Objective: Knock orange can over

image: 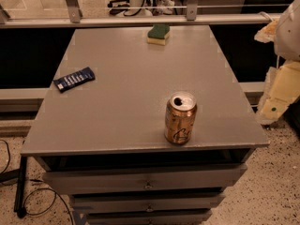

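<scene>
The orange can (180,118) stands upright on the grey table (126,88), near its front edge and right of centre. It is shiny golden-orange with dark swirl markings and a silver pull-tab top. My gripper (277,97), with cream-coloured parts, hangs at the right edge of the view, beyond the table's right side. It is to the right of the can, well apart from it and holding nothing.
A green and yellow sponge (159,33) lies near the table's far edge. A dark blue snack packet (74,78) lies at the left. Drawers (147,179) sit under the tabletop. A metal rail (140,18) runs behind the table. Cables (28,198) lie on the floor at left.
</scene>
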{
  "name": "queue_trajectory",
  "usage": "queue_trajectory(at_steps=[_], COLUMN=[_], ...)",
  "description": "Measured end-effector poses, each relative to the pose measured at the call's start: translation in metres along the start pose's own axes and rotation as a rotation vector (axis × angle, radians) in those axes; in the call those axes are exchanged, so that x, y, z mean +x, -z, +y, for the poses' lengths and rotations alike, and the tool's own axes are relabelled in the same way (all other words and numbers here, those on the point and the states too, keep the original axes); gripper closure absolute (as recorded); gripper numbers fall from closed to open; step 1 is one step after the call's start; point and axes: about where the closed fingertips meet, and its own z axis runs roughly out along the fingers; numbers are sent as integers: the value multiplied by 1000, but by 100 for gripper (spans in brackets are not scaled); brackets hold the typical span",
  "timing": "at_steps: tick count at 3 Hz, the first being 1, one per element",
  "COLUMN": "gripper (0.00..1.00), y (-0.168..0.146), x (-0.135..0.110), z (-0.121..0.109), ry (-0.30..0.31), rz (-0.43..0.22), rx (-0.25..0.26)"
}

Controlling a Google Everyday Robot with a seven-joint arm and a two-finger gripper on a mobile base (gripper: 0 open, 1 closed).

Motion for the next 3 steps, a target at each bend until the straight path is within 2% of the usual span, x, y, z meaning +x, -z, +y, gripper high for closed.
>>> queue_trajectory(at_steps=[1,2,3], gripper=[0,0,0], y=[-9,-35,-70], x=[-7,-14,-27], z=[6,16,31], ry=[-29,-54,-60], rz=[-109,-280,-491], rx=[-22,-58,-108])
